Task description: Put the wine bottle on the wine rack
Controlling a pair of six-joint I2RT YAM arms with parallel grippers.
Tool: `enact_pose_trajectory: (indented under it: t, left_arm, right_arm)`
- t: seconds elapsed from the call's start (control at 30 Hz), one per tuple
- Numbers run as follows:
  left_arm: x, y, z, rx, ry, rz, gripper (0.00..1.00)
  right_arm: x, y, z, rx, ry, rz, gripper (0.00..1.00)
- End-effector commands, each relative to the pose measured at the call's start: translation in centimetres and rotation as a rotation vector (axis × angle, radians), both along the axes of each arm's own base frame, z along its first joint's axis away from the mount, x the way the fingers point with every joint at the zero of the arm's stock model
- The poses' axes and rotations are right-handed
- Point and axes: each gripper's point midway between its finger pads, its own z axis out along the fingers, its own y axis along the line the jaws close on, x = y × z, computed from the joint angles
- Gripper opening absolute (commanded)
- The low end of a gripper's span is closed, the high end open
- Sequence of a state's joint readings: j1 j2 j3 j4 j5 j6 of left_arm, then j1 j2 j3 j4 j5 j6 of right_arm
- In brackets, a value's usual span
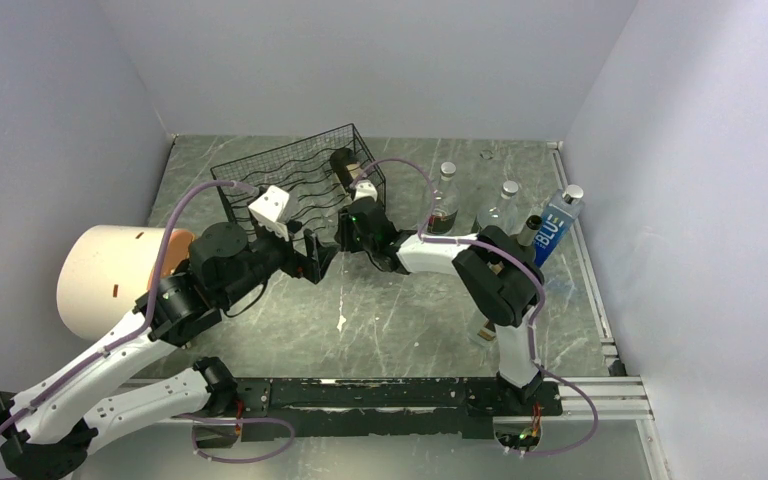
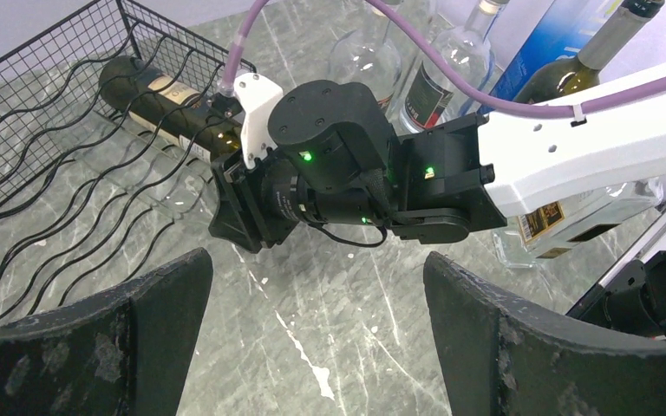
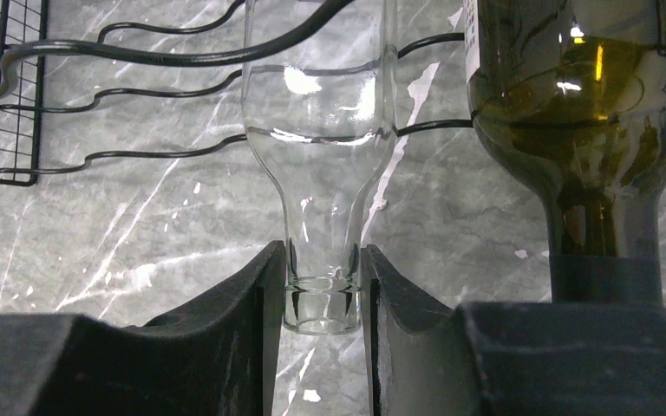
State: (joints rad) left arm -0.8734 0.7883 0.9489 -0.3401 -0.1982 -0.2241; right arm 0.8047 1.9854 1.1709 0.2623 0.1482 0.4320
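Currently pinches the clear wine bottle (image 3: 319,130) by its neck in the right gripper (image 3: 323,295), laid on the wine rack (image 3: 139,59) rods just beside a dark bottle (image 3: 572,95). Holds the left gripper (image 2: 316,277) spread above the counter (image 2: 347,347).

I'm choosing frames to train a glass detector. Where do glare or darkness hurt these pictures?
Right wrist view: bright reflections streak the clear bottle and the green bottle, and the right gripper, shut on the clear bottle's neck, is nearly black. Left wrist view: the open left gripper is dark too. Top view: even light, soft shadows.
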Motion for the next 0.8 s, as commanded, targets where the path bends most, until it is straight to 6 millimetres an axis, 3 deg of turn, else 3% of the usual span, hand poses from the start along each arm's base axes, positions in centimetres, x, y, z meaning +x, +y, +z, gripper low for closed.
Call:
enact_pose_trajectory:
  t: [0.0, 0.03, 0.13, 0.27, 0.5, 0.67, 0.77]
  left_arm:
    - [0.0, 0.1, 1.2, -0.008, -0.025, 0.001, 0.95]
    - [0.0, 0.1, 1.2, -0.007, -0.024, 0.001, 0.95]
    - [0.1, 0.2, 1.3, -0.011, -0.027, 0.006, 0.95]
    - [0.1, 0.4, 1.6, -0.018, -0.033, 0.020, 0.95]
    - [-0.4, 0.9, 2.8, -0.025, -0.059, 0.008, 0.95]
    - [-1.0, 1.2, 4.3, -0.056, -0.089, -0.010, 0.95]
    - [-1.5, 1.2, 4.6, -0.082, -0.109, -0.032, 0.95]
  right_arm:
    - [0.9, 0.5, 0.3, -0.008, -0.014, -0.010, 0.33]
    - [1.1, 0.4, 0.5, -0.012, -0.014, -0.017, 0.35]
    - [1.2, 0.3, 1.1, -0.014, -0.013, -0.034, 0.55]
    - [0.8, 0.1, 4.1, 0.047, -0.044, -0.033, 0.73]
    - [-0.7, -2.0, 9.8, 0.076, -0.092, -0.047, 0.76]
    - [-2.9, -5.6, 13.6, 0.079, -0.107, -0.088, 0.75]
    - [-4.1, -8.8, 16.1, 0.050, -0.158, -0.140, 0.75]
